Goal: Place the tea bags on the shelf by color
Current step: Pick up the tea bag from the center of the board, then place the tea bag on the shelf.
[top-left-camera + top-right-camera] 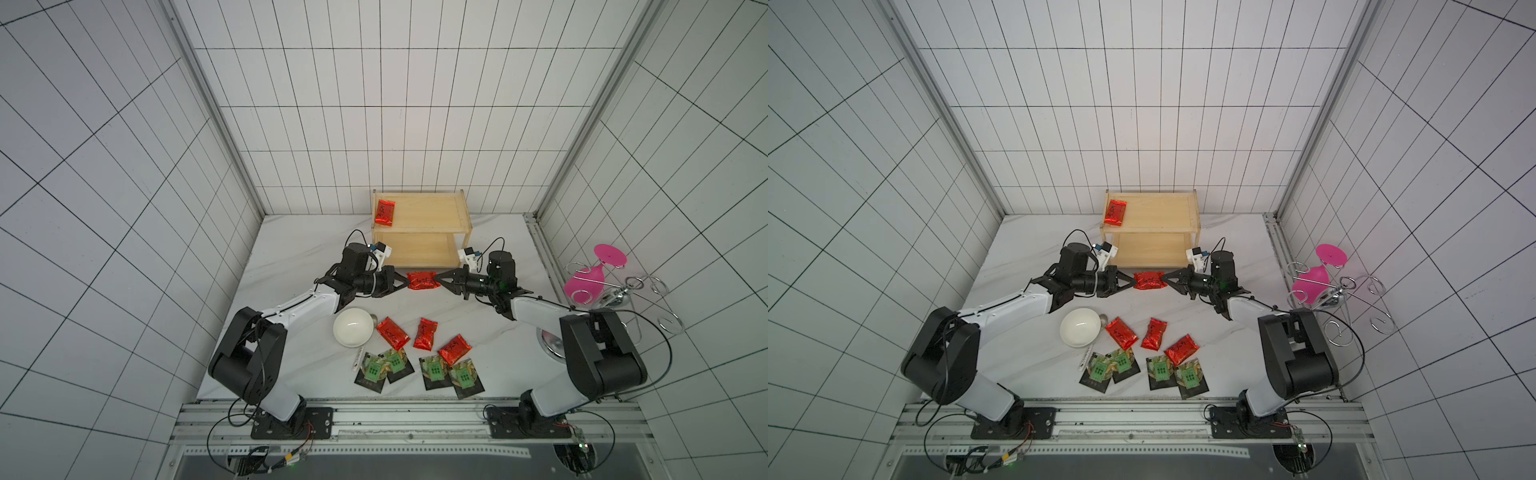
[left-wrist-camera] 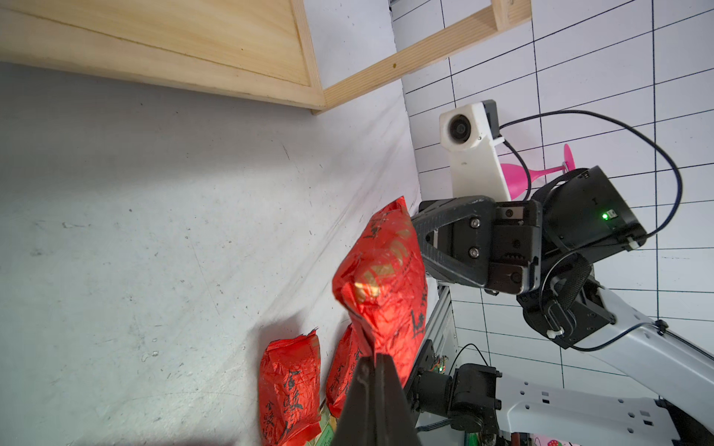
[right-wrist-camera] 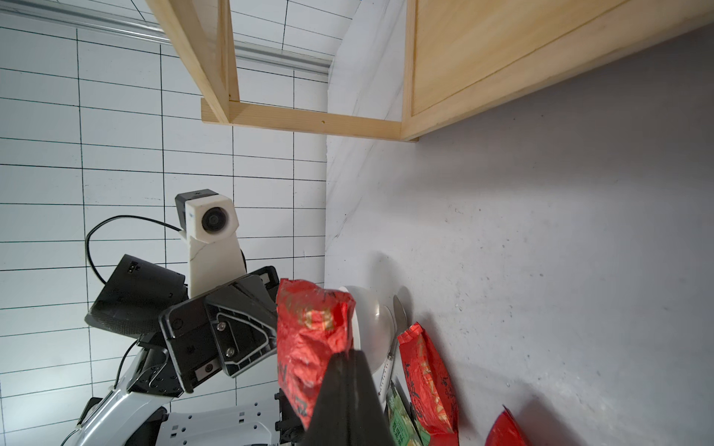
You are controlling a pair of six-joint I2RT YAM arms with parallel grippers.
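**A:** What am I seeing lowest in the frame, nearest the rig?

**B:** Low in the centre of both top views I see four black packets (image 1: pixel 371 371) with green labels. They lie flat on the tabletop (image 1: pixel 291 266) in two overlapping pairs. A white-handled spoon (image 1: pixel 358 360) lies just left of them, its handle running up to a white bowl (image 1: pixel 352 328).

**A:** And just above those?

**B:** Three red sachets (image 1: pixel 392 332) lie loose on the tabletop, right of the bowl. The rightmost one touches the right-hand pair of black packets.

**A:** What do I have at mid-frame?

**B:** One load, shared. The lifted red sachet (image 1: pixel 423 280) hangs clear of the tabletop, lying across the frame. My left pincer (image 1: pixel 404 283) is pressed together on its left end. My right pincer (image 1: pixel 439 277) is pinching its right end. In each wrist view I see that arm's own black fingertips (image 2: pixel 371 390) clamped on the crinkled foil edge, with the other pincer gripping the far end.

**A:** Where is the shelf from there?

**B:** Just above the pincers in the frame, at the back of the tabletop. The shelf (image 1: pixel 432 216) stands upright with both wooden boards showing. The shelved red sachet (image 1: pixel 384 212) lies on the top board, at its left end.

**A:** Anything off to the side?

**B:** At the right edge of the frame I see a chrome wire rack (image 1: pixel 616 297) with a pink glass (image 1: pixel 579 284) on it, well apart from the tea bags.
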